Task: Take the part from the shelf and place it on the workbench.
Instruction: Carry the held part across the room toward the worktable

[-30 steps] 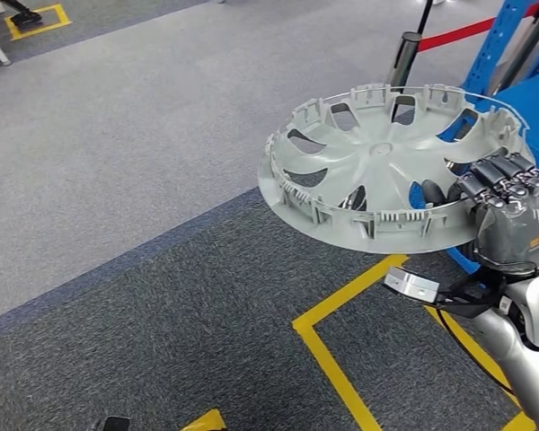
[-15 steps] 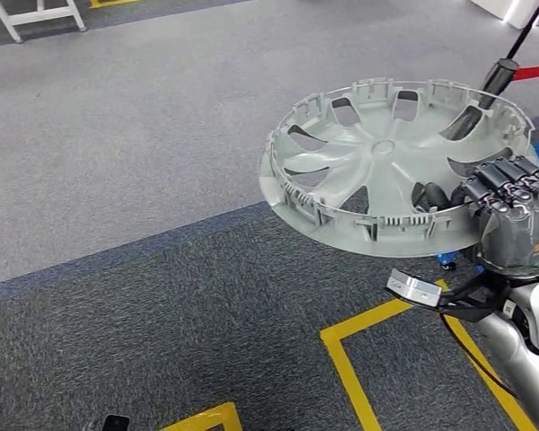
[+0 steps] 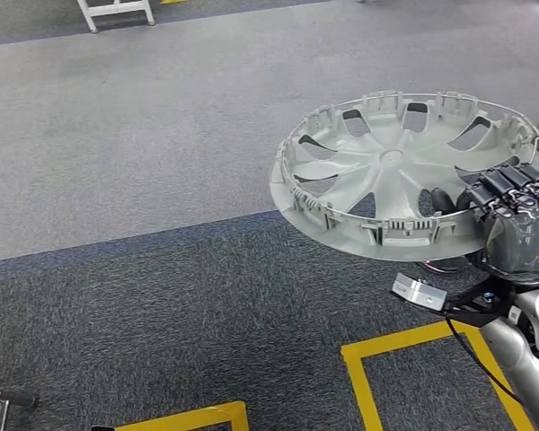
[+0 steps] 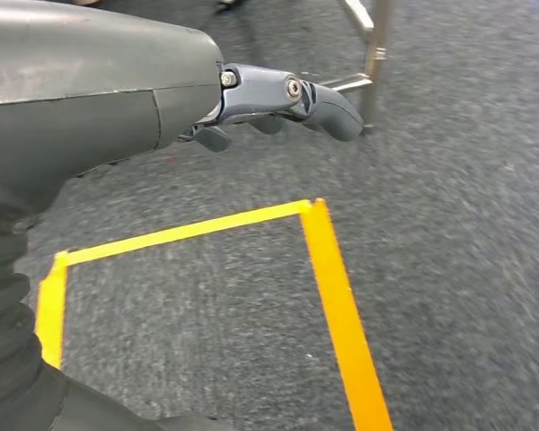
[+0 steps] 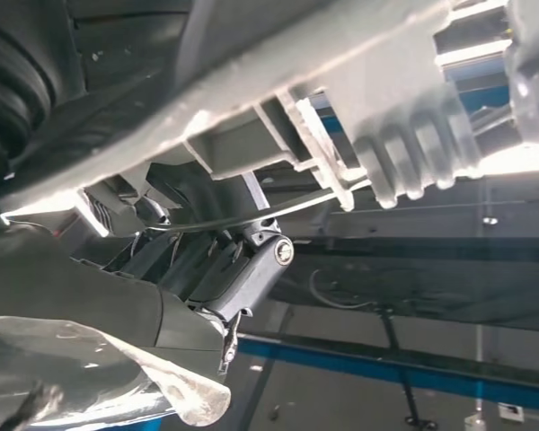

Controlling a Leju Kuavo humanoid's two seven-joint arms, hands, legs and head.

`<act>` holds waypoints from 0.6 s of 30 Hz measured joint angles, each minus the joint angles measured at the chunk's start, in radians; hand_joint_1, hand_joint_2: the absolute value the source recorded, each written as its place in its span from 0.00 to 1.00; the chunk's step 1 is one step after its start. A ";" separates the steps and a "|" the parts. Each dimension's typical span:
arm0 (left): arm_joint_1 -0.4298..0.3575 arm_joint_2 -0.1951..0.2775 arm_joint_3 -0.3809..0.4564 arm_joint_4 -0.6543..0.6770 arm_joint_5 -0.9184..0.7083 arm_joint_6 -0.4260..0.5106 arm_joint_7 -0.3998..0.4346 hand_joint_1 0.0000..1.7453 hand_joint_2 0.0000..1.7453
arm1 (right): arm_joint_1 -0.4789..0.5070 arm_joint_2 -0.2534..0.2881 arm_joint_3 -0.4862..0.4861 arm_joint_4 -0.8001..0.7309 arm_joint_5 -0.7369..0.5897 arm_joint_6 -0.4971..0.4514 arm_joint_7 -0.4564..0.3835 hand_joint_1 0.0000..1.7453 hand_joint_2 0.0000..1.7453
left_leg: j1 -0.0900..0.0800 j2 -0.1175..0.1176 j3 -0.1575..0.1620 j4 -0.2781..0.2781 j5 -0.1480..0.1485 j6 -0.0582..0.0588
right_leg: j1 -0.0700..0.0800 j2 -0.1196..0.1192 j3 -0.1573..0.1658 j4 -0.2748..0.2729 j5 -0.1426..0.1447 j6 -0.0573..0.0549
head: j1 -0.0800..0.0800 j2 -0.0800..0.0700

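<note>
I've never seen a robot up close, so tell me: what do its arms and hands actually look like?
The right arm is smooth silver metal with thin black cables running along it. The right hand has a glossy grey shell bearing a small orange mark, and dark segmented fingers. The left hand is matte grey with a black ribbed wrist cover and a bluish-grey jointed finger.

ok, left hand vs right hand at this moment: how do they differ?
The right hand grips the rim of the grey wheel cover and carries it roughly flat; the left hand holds nothing. The right hand is raised at the cover's edge, while the left hand hangs low over the grey carpet and yellow floor tape. The right hand's fingers wrap over the rim; the left hand's fingers curl loosely. Both share the same grey casing and darker fingers.
</note>
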 joint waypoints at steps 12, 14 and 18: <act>0.003 0.002 0.017 0.000 -0.002 -0.056 0.161 0.00 1.00 | 0.001 -0.001 -0.009 -0.007 0.011 0.006 0.001 1.00 1.00 | -0.011 0.023 0.138 -0.301 0.131 0.049 | -0.003 -0.008 -0.018 0.088 -0.085 0.037 | 0.009 0.000; 0.001 0.002 0.021 0.000 0.002 -0.077 0.209 0.00 1.00 | -0.006 0.000 -0.003 -0.005 0.015 0.009 0.001 1.00 1.00 | -0.012 0.003 0.138 -0.301 0.131 0.054 | -0.001 0.021 -0.096 0.224 -0.135 0.037 | 0.012 0.000; 0.000 0.001 0.036 0.000 0.007 -0.096 0.306 0.00 1.00 | -0.035 0.006 0.019 0.007 0.026 0.024 0.000 1.00 1.00 | -0.011 -0.043 0.142 -0.295 0.127 0.051 | -0.004 0.036 -0.106 0.171 -0.043 0.037 | 0.014 0.000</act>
